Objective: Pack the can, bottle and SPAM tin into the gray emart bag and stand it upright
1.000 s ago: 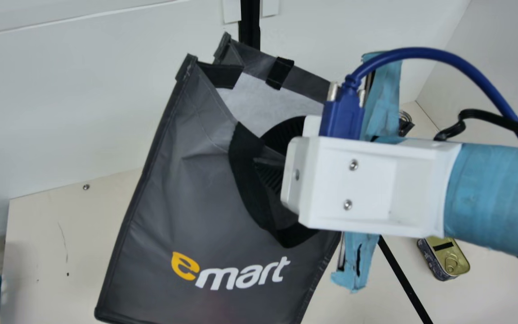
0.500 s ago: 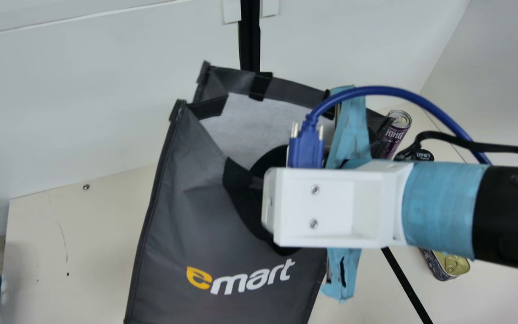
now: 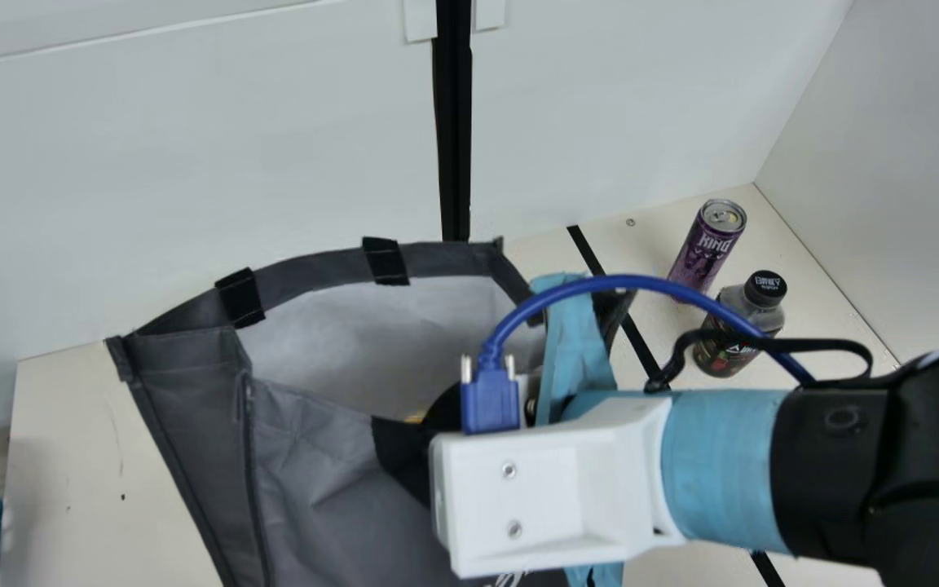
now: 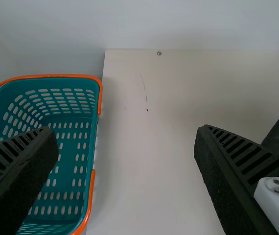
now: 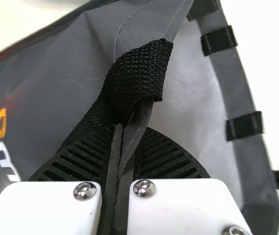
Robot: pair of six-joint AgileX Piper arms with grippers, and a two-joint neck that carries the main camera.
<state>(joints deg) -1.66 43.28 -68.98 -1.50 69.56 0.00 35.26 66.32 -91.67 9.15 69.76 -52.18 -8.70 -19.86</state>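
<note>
While the right tool [image 3: 551,489] is pinching the gray bag [image 3: 331,473] by its rim, the left tool [image 4: 126,142] is hanging spread, and the can [image 3: 702,253] and bottle [image 3: 747,302] are standing near the desk's [image 3: 70,465] back right corner.

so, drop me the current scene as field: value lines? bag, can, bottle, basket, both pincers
bag: gray, mouth open, pale lining showing
bag base on table: can't tell
can: purple, standing on the table, outside the bag
bottle: black cap, standing beside the can, outside the bag
right pincer: closed on the bag's rim by its black handle
left pincer: open, holding nothing
basket: teal, orange trim
</note>
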